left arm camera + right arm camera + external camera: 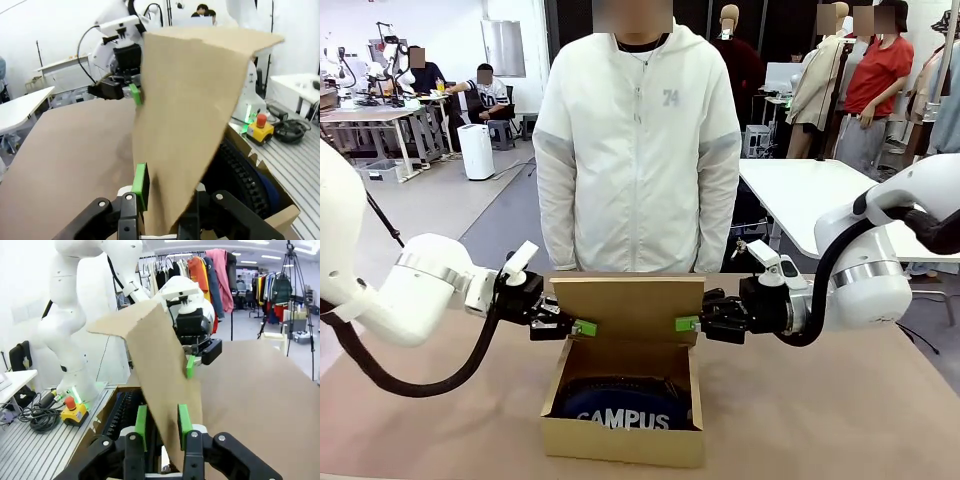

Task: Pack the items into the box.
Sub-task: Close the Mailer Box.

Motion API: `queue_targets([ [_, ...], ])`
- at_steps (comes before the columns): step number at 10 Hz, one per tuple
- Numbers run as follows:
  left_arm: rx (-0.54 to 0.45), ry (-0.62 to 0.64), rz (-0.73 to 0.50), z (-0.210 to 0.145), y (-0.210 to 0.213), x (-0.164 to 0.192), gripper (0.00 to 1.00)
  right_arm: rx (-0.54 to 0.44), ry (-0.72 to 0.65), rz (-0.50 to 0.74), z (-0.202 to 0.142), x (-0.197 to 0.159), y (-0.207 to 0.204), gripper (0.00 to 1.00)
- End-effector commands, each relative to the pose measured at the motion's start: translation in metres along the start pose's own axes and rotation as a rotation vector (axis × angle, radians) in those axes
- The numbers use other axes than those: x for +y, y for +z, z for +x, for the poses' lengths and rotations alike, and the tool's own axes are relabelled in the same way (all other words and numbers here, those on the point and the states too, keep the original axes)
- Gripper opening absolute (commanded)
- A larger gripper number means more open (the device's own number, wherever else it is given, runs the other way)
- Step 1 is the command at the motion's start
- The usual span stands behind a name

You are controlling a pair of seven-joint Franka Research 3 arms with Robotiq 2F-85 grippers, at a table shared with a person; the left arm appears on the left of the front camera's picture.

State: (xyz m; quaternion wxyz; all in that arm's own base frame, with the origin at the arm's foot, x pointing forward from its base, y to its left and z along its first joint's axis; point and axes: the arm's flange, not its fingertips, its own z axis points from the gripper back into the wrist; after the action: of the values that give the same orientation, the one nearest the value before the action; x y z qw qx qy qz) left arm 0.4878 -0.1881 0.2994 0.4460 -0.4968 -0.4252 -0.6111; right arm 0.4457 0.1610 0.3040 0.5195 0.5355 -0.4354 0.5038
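I see the table [820, 400], brown and broad, carrying the whole scene, with a person [638, 150] in a white jacket standing at its far edge, directly behind the work. My left arm [390, 290] enters from the left side and my right arm [880, 270] from the right, both reaching level toward the middle. The box [620, 440] sits at the near centre of the table, open, its front wall facing me. Its lid [632, 308] stands raised at the back, upright with the top edge folded forward, between the two grippers. The case [620, 410] lies inside the box, navy with white "CAMPUS" lettering legible above the front wall; in the left wrist view its dark zip side shows within the box behind the lid. The left gripper [582, 328] pinches the left edge of the lid: in the left wrist view the cardboard runs down between its fingers [140, 184], which are drawn narrow against it. The right gripper [688, 324] pinches the right edge likewise; in the right wrist view both green pads [141, 426] stand close on either face of the sheet. I cannot make out the stapler in the box from these views.
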Motion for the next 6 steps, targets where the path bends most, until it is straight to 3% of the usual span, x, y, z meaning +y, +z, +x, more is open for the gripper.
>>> queue_targets([
  [1,0.008,-0.07,0.011,0.0041,-0.0013,-0.0177,0.32,0.001,0.057,0.023,0.0017,-0.0024,-0.0012,0.34],
  [4,-0.038,-0.084,0.001,0.0068,0.0036,-0.0182,0.32,0.068,0.069,0.074,0.002,0.0059,-0.0104,0.34],
  [5,-0.051,-0.061,-0.012,0.0068,0.0041,-0.0171,0.56,0.057,0.048,0.072,0.0023,0.0056,-0.0077,0.4],
  [6,-0.049,-0.053,-0.015,0.0058,0.0048,-0.0185,1.0,0.063,0.039,0.078,0.0038,0.0045,-0.006,0.91],
])
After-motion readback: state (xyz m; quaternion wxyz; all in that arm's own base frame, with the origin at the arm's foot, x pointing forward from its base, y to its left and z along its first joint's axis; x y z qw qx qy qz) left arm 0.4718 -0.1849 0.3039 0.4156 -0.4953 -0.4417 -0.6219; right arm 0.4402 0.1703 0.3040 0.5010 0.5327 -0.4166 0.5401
